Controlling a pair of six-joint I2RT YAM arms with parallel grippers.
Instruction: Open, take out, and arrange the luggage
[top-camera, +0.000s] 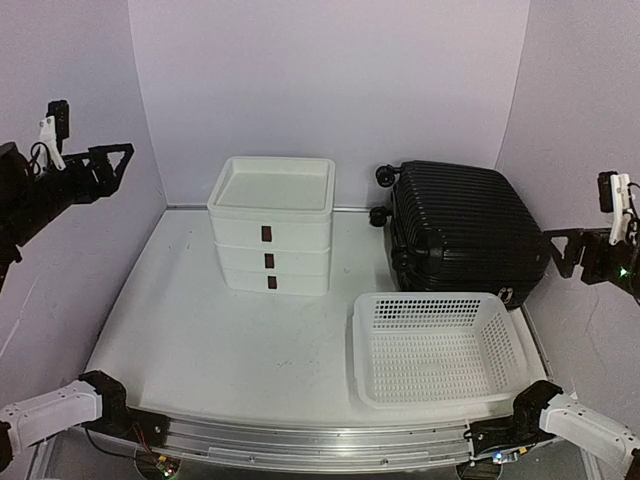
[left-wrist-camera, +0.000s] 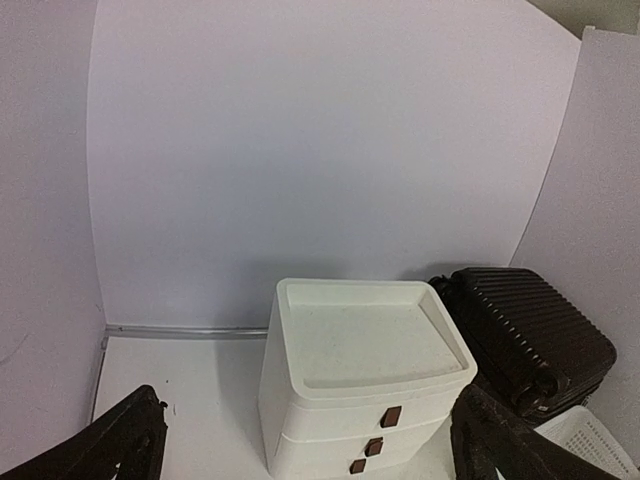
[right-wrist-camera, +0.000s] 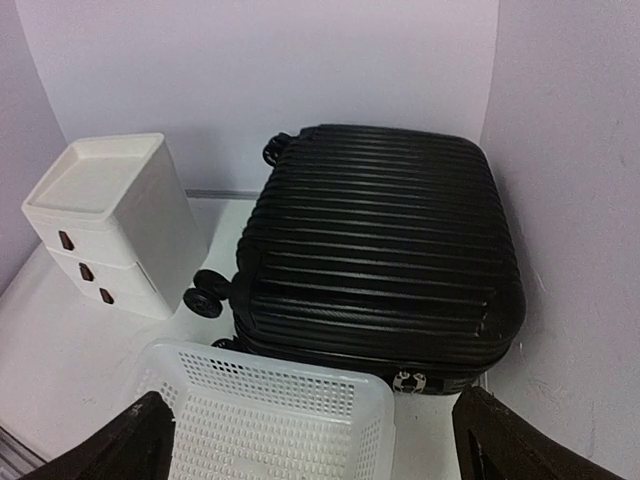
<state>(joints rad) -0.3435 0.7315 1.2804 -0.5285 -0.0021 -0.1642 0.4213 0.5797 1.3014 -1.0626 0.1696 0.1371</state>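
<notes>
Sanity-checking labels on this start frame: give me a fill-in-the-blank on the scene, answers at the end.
1. The luggage is not yet opened: its shell is ____.
2. The white drawer box has ____ drawers.
3. The perforated basket in front of the luggage holds ____.
4. The left gripper and right gripper both stand ____, gripping nothing.
Missing words: closed; three; nothing; open.

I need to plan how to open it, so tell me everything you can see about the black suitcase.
The luggage is a black hard-shell suitcase with horizontal ribs, plastic by its look. It lies closed, broad side down, at the back right corner of the table. Its small black caster wheels face the white drawer box. The white basket sits right before it; whether they touch cannot be told.
</notes>
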